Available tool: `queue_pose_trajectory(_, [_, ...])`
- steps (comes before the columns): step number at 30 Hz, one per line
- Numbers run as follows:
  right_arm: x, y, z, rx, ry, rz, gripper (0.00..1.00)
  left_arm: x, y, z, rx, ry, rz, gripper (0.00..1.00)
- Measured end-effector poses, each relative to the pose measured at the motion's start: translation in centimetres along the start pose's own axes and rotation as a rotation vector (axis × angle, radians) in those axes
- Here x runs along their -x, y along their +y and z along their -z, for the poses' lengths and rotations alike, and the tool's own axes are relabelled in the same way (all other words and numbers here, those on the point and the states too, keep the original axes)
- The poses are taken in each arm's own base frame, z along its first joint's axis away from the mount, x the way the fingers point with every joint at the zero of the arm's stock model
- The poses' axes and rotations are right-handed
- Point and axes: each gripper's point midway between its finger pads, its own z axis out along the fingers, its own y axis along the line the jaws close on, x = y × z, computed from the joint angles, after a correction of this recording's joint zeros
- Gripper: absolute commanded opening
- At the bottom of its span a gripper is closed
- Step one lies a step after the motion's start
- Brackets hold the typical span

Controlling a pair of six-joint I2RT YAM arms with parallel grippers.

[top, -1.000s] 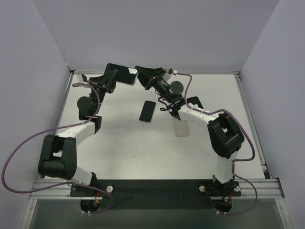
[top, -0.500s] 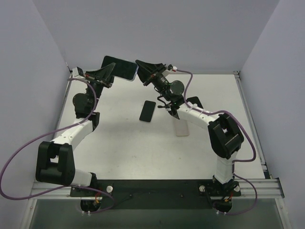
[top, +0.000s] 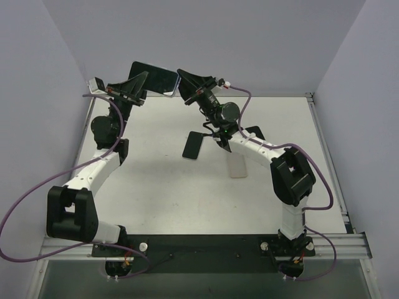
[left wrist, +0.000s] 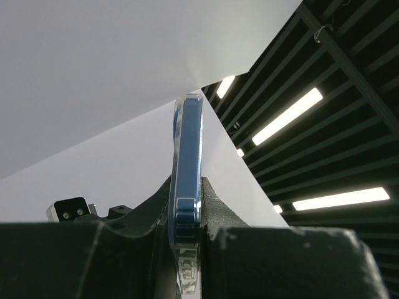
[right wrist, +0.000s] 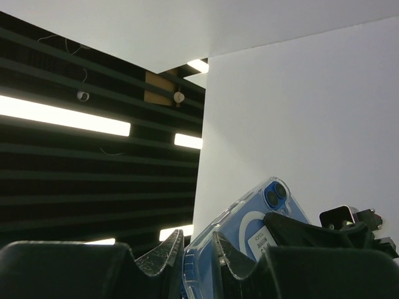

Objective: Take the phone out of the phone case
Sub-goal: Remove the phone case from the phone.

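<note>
A blue phone (top: 153, 78) in a clear phone case (right wrist: 211, 232) hangs high over the back left of the table, screen up in the top view. Both grippers hold it. My left gripper (top: 138, 87) is shut on its left end. In the left wrist view the phone (left wrist: 187, 156) stands edge-on between the jaws of that gripper (left wrist: 187, 215). My right gripper (top: 185, 85) is shut on the right end. In the right wrist view the jaws of this gripper (right wrist: 198, 246) pinch the case's clear rim, and the phone's blue back (right wrist: 249, 215) with its two lenses shows through the case.
A second dark phone (top: 193, 145) lies flat on the white table (top: 162, 187) under the right arm. A pale empty case (top: 237, 167) lies just right of it. Grey walls close in the left, back and right sides.
Both grippers have carried the phone up and a little to the left. The left arm has straightened upward. Both grips are unchanged.
</note>
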Motion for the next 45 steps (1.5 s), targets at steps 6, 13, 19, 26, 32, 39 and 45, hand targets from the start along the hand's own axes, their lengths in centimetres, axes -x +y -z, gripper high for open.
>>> queue_pose_trajectory(6, [-0.3,0.7,0.0,0.027,0.009,-0.007,0.0,-0.4,-0.9,-0.4,-0.02,0.021,-0.013,0.0])
queue_pose_trajectory(13, [-0.1,-0.1,0.9,0.005,0.031,-0.015,0.0,-0.7,-0.5,-0.3,-0.003,0.039,-0.016,0.0])
queue_pose_trajectory(19, [0.0,-0.9,2.6,-0.063,0.116,0.0,0.0,-1.4,0.7,-0.1,0.046,0.083,-0.009,0.0])
queue_pose_trajectory(26, [-0.9,-1.1,4.5,-0.116,0.198,0.053,0.0,-2.5,0.8,0.3,0.057,0.145,-0.004,0.0])
queue_pose_trajectory(32, [-1.6,-1.6,5.6,-0.254,0.228,0.295,0.0,-2.9,0.8,0.6,0.059,0.179,-0.011,0.0])
queue_pose_trajectory(39, [-2.2,-1.8,5.9,-0.333,0.28,0.465,0.07,-3.2,0.4,0.7,0.043,0.199,-0.015,0.0])
queue_pose_trajectory(45, [-2.0,-2.7,5.8,-0.369,0.325,0.488,0.21,-2.6,1.1,1.2,0.059,0.17,-0.012,0.0])
